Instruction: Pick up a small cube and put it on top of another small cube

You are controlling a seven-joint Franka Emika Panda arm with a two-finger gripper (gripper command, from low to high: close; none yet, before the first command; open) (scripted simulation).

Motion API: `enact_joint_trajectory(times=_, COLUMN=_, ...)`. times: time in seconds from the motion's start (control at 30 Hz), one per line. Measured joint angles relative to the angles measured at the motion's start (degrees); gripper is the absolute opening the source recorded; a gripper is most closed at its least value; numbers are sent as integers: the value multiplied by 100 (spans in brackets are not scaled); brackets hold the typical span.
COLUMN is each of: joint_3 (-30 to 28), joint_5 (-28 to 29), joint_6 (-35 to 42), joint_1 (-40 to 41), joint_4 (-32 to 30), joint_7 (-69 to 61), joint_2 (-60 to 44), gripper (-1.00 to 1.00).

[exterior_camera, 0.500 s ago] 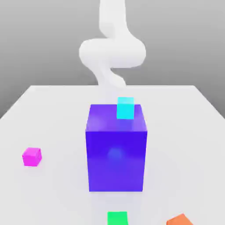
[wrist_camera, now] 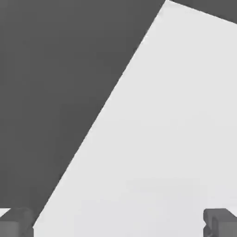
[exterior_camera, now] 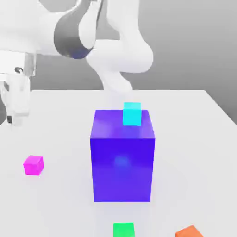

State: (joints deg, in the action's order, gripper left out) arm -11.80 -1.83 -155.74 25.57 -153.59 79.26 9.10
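Observation:
The small magenta cube (exterior_camera: 34, 165) rests on the white table (exterior_camera: 60, 139) at the exterior view's left. My gripper (exterior_camera: 13, 121) hangs above and slightly behind it, well clear of it. In the hand view the two fingertips (wrist_camera: 18, 223) stand far apart with nothing between them, so the gripper (wrist_camera: 118, 224) is open over bare table near an edge. The small green cube (exterior_camera: 124, 229) sits at the front edge of the exterior view, in front of the big cube.
A big blue-violet cube (exterior_camera: 122, 162) stands mid-table with a small cyan cube (exterior_camera: 132, 114) on its top. A small orange cube (exterior_camera: 189, 231) lies at the front right. The table edge (wrist_camera: 106, 102) runs diagonally through the hand view, with dark floor beyond.
The arm has swung down and towards the exterior view's left, bringing the hand in above the magenta cube. No cube has moved.

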Motion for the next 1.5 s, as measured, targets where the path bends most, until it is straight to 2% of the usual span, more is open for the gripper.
enact_joint_trajectory(times=0.2, joint_3=-424, joint_5=-246, joint_6=-829, joint_1=720, joint_4=-631, joint_7=872, joint_2=-1253, gripper=0)
enact_joint_trajectory(times=0.27, joint_3=-230, joint_5=-620, joint_6=-1142, joint_1=855, joint_4=-597, joint_7=662, joint_2=-1675, gripper=0)
enact_joint_trajectory(times=0.4, joint_3=553, joint_5=-1245, joint_6=-1794, joint_1=1497, joint_4=-438, joint_7=209, joint_2=-2503, gripper=0)
enact_joint_trajectory(times=0.43, joint_3=689, joint_5=-1306, joint_6=-1899, joint_1=1619, joint_4=-412, joint_7=161, joint_2=-2633, gripper=-100)
enact_joint_trajectory(times=0.67, joint_3=698, joint_5=-1278, joint_6=-1904, joint_1=1633, joint_4=-413, joint_7=185, joint_2=-2628, gripper=-100)
enact_joint_trajectory(times=0.8, joint_3=169, joint_5=-661, joint_6=-1355, joint_1=1251, joint_4=-566, joint_7=649, joint_2=-1924, gripper=-100)
enact_joint_trajectory(times=0.9, joint_3=56, joint_5=-142, joint_6=-881, joint_1=1167, joint_4=-639, joint_7=986, joint_2=-1369, gripper=-100)
enact_joint_trajectory(times=1.33, joint_3=2175, joint_5=576, joint_6=632, joint_1=-849, joint_4=1428, joint_7=-759, joint_2=-1949, gripper=-100)
enact_joint_trajectory(times=1.4, joint_3=2402, joint_5=796, joint_6=604, joint_1=-1156, joint_4=1777, joint_7=-927, joint_2=-2343, gripper=-100)
enact_joint_trajectory(times=1.47, joint_3=2385, joint_5=1025, joint_6=324, joint_1=-1335, joint_4=1928, joint_7=-882, joint_2=-2789, gripper=-100)
enact_joint_trajectory(times=1.5, joint_3=2349, joint_5=1106, joint_6=193, joint_1=-1391, joint_4=1959, joint_7=-843, joint_2=-2955, gripper=100)
